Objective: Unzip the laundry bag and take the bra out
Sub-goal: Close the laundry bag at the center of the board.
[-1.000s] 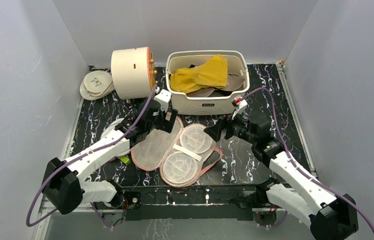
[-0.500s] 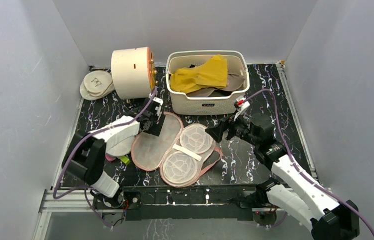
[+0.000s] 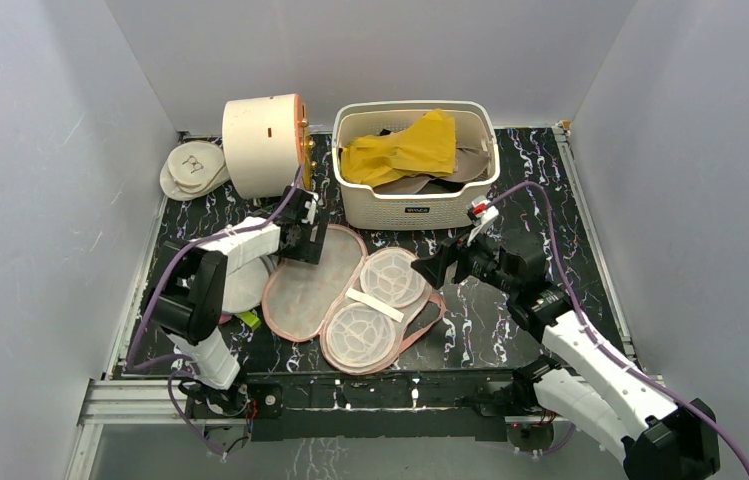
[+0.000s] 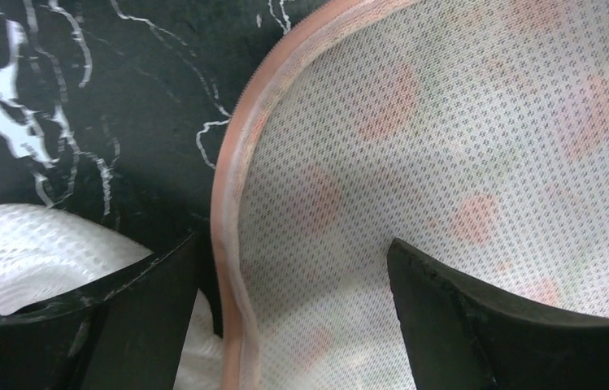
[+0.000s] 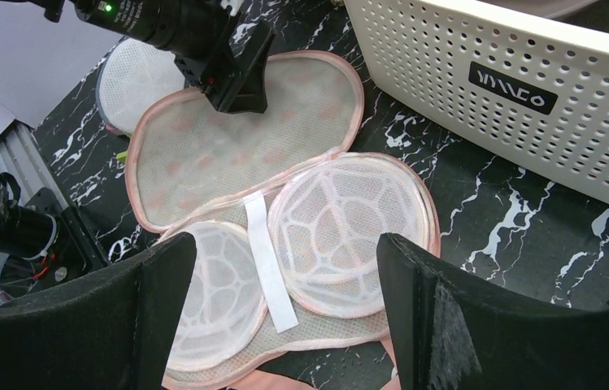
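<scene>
The laundry bag (image 3: 322, 300) lies unzipped and spread flat at the table's middle. Its left flap (image 3: 300, 290) is mesh lining with pink trim. Its right half holds two white mesh domes (image 3: 393, 277) with a white strap (image 3: 374, 304) across them. My left gripper (image 3: 302, 240) is open at the flap's far left edge. In the left wrist view its jaws (image 4: 293, 252) straddle the pink trim (image 4: 232, 187). My right gripper (image 3: 437, 262) is open and empty, right of the bag; its wrist view (image 5: 286, 244) looks down on the domes (image 5: 350, 227). I can make out no bra.
A white basket (image 3: 415, 215) holding a yellow cloth (image 3: 405, 148) stands just behind the bag. A cream cylinder (image 3: 265, 145) and round white mesh discs (image 3: 190, 168) are at the back left. Another white mesh disc (image 3: 240, 285) and a small green item (image 3: 248, 320) lie left of the bag.
My left gripper has moved down and a little left to the trim at the flap's far edge. My right gripper has hardly moved. The bag lies as before.
</scene>
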Motion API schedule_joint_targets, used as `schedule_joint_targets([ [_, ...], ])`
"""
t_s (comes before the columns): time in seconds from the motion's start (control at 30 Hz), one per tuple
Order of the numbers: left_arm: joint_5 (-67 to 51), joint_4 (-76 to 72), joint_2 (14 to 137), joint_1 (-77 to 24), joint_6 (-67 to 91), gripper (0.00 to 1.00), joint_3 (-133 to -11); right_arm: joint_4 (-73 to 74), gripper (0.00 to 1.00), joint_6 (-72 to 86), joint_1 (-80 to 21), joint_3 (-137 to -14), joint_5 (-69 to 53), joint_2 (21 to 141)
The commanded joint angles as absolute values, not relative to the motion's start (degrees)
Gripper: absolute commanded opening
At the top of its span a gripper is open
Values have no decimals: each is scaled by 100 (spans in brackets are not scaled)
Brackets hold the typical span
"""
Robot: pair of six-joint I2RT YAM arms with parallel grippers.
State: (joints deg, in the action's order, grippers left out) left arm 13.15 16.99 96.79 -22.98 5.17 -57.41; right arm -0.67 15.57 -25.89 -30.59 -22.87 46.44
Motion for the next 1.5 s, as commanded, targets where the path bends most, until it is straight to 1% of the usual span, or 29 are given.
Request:
schedule_joint_targets([
  [0.0,346,1941,9887,-2110,747,79,-5970,-384,81,1573,-2610,-3050,-2303,4489],
  [0.07,188,1989,9945,-2096,784,73,-5985,-357,81,1572,-2610,-3053,-2282,4455],
  [0.1,177,2014,9956,-2087,809,68,-5993,-348,81,1573,-2606,-3057,-2276,4437],
  [0.17,210,2050,9924,-2074,810,52,-5994,-322,81,1573,-2610,-3051,-2258,4409],
  [0.23,229,2010,9787,-2076,788,41,-5967,-300,81,1581,-2610,-3069,-2250,4388],
  [0.3,282,1940,9575,-2074,774,31,-5903,-275,81,1599,-2610,-3085,-2250,4364],
  [0.43,464,1894,9067,-2090,721,9,-5802,-139,80,1604,-2610,-3207,-2214,4312],
  [0.5,508,2016,8809,-2102,741,3,-5889,8,80,1577,-2610,-3300,-2139,4267],
  [0.57,478,2236,8561,-2141,779,0,-6040,164,80,1558,-2610,-3384,-2036,4210],
  [0.77,205,2929,7916,-2388,1373,0,-6419,360,80,1586,-2609,-3580,-1776,3956],
  [0.83,434,3085,7738,-2716,1659,0,-6490,428,80,1602,-2610,-3703,-1625,3893],
  [0.93,1184,3231,7659,-3535,2018,0,-6617,504,81,1597,-2610,-3848,-1432,3822],
  [1.07,1856,3354,8114,-4634,2607,0,-6804,533,81,1623,-2605,-3959,-1288,3747],
  [1.17,2199,3273,8595,-5252,2908,0,-6845,581,81,1645,-2606,-3996,-1225,3698],
  [1.3,2153,2970,9202,-5719,3241,0,-6943,674,81,1643,-2610,-4007,-1132,3612],
  [1.47,1571,2194,9714,-5925,3561,0,-6768,757,81,1622,-2608,-4027,-999,3496],
])
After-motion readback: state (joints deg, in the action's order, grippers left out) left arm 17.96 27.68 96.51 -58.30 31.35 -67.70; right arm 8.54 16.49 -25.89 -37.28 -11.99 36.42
